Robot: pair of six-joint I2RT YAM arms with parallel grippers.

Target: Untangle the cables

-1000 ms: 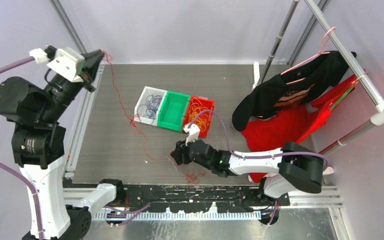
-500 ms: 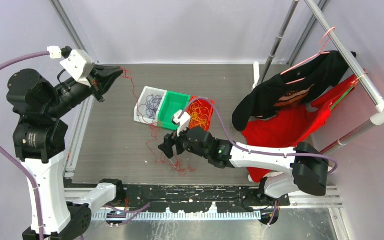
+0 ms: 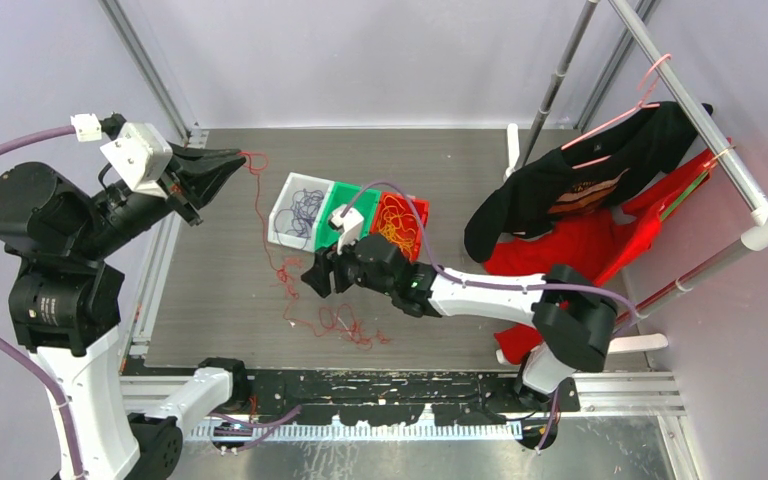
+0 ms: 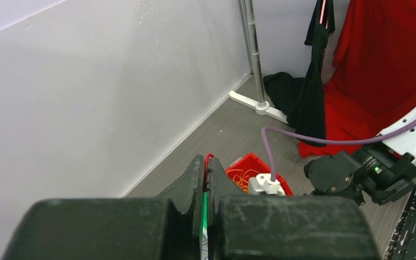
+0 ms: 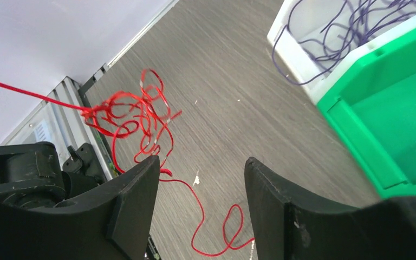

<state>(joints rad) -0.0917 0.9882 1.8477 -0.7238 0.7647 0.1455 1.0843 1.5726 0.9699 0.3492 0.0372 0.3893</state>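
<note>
Left claw (image 3: 237, 158) clenched tight, held up off the bench (image 3: 210, 300) over by the far-left corner, and pinched right at its tips was the red cable (image 3: 278, 272)! The left wrist view caught a thin red strand peeking out from between the pressed-together fingers. From that claw the cable dropped away toward the bench, kinked its way nearer the arm bases and finished in a loose curly heap lying flat, on the near side of the right claw (image 3: 313, 279).

Over there, the right claw stood released, jaws well apart, nothing gripped between them. Its own wrist view showed a loop of red wandering across the bench under the gap, with a knotted bunch hanging just off one finger (image 5: 135, 200).

Just beyond the right claw sat three bins in a row, touching. The white bin (image 3: 278, 212) held the purple cables (image 3: 305, 210). The green bin (image 5: 395, 114) showed no strands in the part on view. The red bin (image 3: 420, 210) carried the orange-yellow cables (image 3: 396, 222). Well off to that claw's right, dark and red garments (image 3: 560, 190) hung from a rail.
</note>
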